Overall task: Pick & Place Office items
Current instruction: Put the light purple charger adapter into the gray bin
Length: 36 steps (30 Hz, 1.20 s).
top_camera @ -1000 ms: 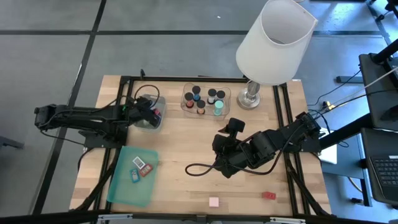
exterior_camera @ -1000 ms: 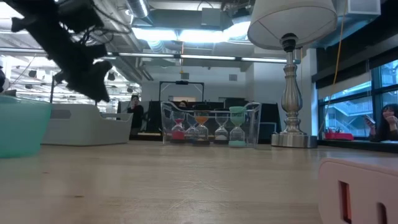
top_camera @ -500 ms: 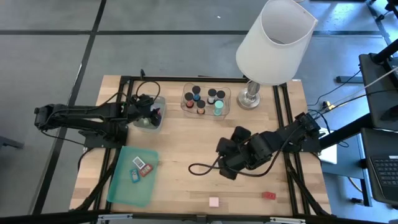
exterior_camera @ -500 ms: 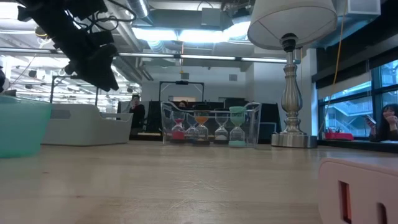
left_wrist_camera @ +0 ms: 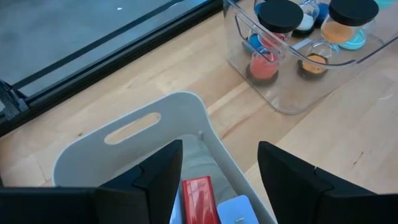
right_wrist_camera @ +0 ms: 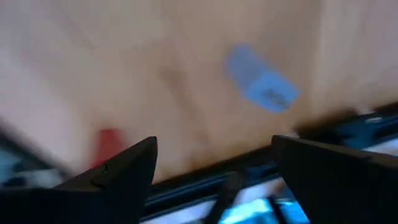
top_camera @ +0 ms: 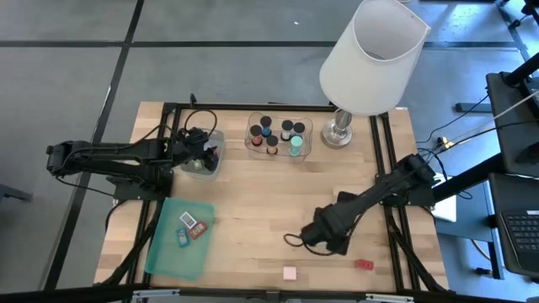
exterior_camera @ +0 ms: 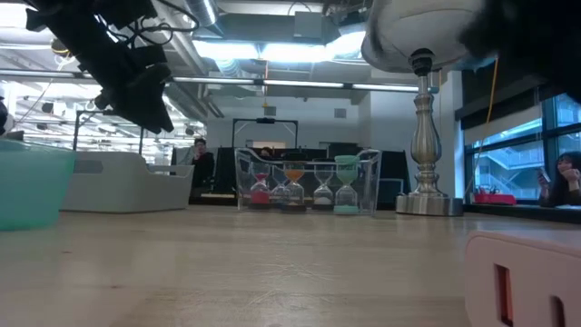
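Near the table's front edge: my right end effector is moving down fast over the table, fingers spread apart and holding nothing.
Nearest item: a blue block under my right arm; pink block and red block lie loose on the table, both closer to the front edge than my right end effector, one to each side of it.
Which arm: right arm is plainly nearer; all three blocks are well apart from my left.
Right wrist view: a red piece and a blue block show beyond the fingers; too blurred to judge any long axis.
Left end effector: over the small white bin at the table's back left, fingers apart, a red piece lying in the bin below them.
Other items: capped cylinders stand in the clear tray; small pieces rest on the green lid.
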Tool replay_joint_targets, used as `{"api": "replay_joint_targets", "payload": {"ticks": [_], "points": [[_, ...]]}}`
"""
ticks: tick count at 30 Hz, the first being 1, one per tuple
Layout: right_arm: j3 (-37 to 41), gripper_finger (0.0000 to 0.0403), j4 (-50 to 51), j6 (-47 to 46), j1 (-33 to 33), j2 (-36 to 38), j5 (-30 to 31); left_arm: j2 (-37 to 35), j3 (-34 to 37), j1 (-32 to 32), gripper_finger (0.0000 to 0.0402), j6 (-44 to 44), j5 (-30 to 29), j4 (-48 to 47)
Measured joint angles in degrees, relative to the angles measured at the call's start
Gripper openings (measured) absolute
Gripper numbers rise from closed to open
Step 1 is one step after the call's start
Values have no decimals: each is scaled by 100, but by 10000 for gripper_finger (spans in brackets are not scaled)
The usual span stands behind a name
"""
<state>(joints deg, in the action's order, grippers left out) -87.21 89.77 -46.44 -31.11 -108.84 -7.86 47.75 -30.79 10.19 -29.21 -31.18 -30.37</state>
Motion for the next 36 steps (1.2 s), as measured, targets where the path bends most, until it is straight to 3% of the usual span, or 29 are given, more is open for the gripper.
{"api": "replay_joint_targets", "payload": {"ticks": [7, 11, 22, 28, 36], "points": [[1202, 317, -204, 1601, -2, 2, 960, 0, 0, -1, 203, -99, 150, 2], [1647, 317, -566, 2490, 1, 2, 1049, 0, 0, -1, 205, -151, 234, 3], [2196, 308, -1863, 3065, -2, 2, 1192, 0, -2, 0, 205, -152, 232, 24], [2200, 254, -1848, 3087, -2, 2, 1117, 0, -2, -1, 202, -151, 234, 25], [2200, 126, -1824, 3072, -2, 8, 839, 2, -2, -1, 200, -152, 234, 26]]}}
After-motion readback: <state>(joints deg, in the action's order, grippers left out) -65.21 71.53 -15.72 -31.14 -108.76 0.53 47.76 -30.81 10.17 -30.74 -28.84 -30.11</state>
